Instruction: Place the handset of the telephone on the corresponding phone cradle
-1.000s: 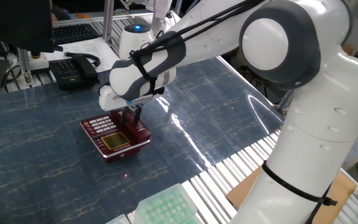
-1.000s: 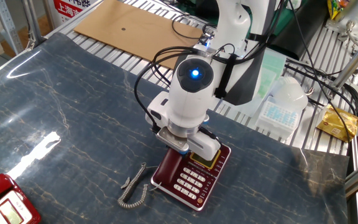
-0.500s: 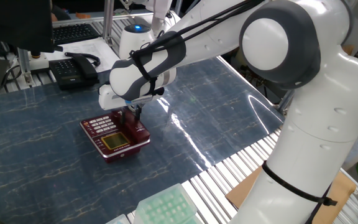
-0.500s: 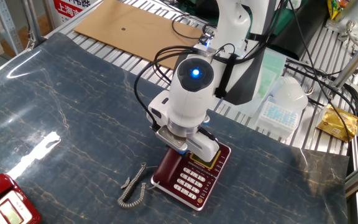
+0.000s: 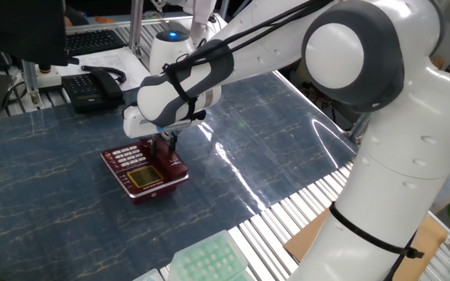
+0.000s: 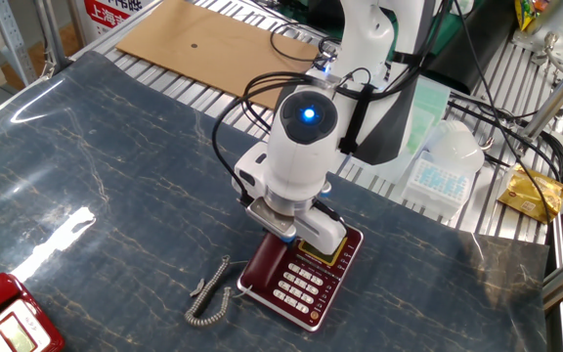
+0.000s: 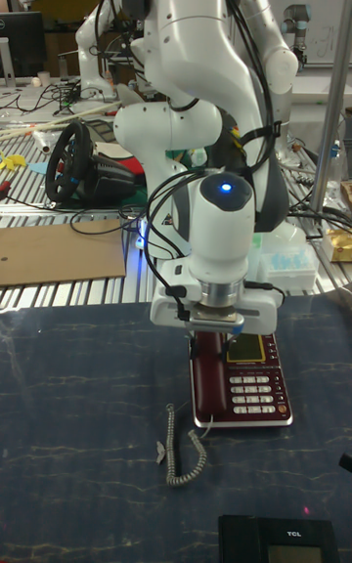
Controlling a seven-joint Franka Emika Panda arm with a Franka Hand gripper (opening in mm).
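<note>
Apparently the glossy maroon handset (image 5: 171, 158) is rigid, light, slippery; grip mid-span. Two-finger gripper (image 5: 166, 141) sits on it over squarish dark red telephone (image 5: 142, 172); jaws closed on the handset.

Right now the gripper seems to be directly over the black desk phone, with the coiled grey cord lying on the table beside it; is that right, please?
Not quite: the gripper is over the dark red telephone, not the black desk phone, which sits far back, as one fixed view shows. The coiled grey cord does lie on the table beside it.

Dark red telephone (image 5: 144, 172) on blue marbled table (image 5: 45, 226).
</note>
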